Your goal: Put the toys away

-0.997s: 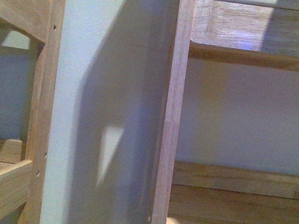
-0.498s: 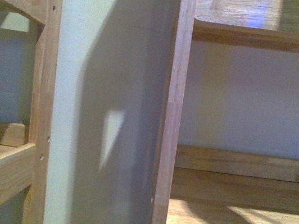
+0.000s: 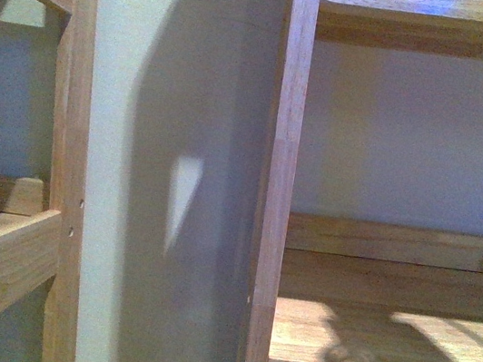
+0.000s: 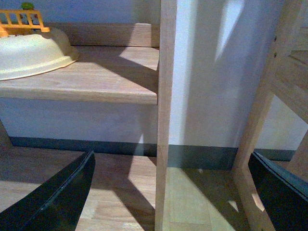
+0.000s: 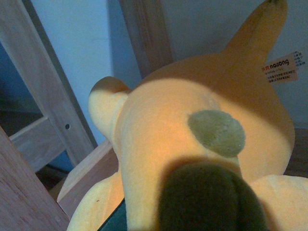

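The orange-yellow plush toy (image 5: 192,139) fills the right wrist view, with a grey-green patch and a dark rounded part close to the camera. A white label (image 5: 279,67) hangs near one ear. My right gripper is shut on the plush toy; its fingers are hidden under the plush. My left gripper (image 4: 171,192) is open, its two black fingers (image 4: 53,197) spread wide on either side of a wooden upright (image 4: 166,115) above the floor. Neither arm nor the toy shows in the front view, where only a shadow lies on the wooden shelf board (image 3: 380,350).
A wooden shelf unit stands close ahead, its post (image 3: 277,187) in the middle and a crossbar (image 3: 8,263) at left. A cream bowl-shaped item (image 4: 33,53) with an orange part sits on a low shelf (image 4: 96,82). A pale wall lies behind.
The front view has sunk: shelf boards and crossbar sit higher in the picture. The shadow on the lower shelf board has spread and shifted.
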Motion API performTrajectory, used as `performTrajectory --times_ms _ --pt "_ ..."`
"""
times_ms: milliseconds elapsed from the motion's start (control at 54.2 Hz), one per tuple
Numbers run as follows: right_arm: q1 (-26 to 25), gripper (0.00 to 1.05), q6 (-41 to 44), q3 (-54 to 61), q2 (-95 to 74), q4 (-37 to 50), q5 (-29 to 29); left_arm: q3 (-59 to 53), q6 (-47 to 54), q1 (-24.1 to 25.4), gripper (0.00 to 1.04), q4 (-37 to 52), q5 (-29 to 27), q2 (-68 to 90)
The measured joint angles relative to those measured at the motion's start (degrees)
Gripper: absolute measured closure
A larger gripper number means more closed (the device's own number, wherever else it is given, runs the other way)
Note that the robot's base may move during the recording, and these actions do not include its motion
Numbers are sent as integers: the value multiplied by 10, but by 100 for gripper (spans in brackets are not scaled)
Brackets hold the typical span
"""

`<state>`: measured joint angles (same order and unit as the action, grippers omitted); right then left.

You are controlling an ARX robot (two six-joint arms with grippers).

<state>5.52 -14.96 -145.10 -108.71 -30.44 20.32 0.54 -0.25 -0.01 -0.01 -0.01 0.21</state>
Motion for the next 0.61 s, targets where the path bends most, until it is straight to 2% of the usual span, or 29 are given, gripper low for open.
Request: performTrajectory --times_ms 295,609 --pt "-6 85 -40 72 25 48 24 0 0 0 6 0 0 0" --pt "-16 34 -43 103 42 83 22 0 0 0 6 0 0 0"
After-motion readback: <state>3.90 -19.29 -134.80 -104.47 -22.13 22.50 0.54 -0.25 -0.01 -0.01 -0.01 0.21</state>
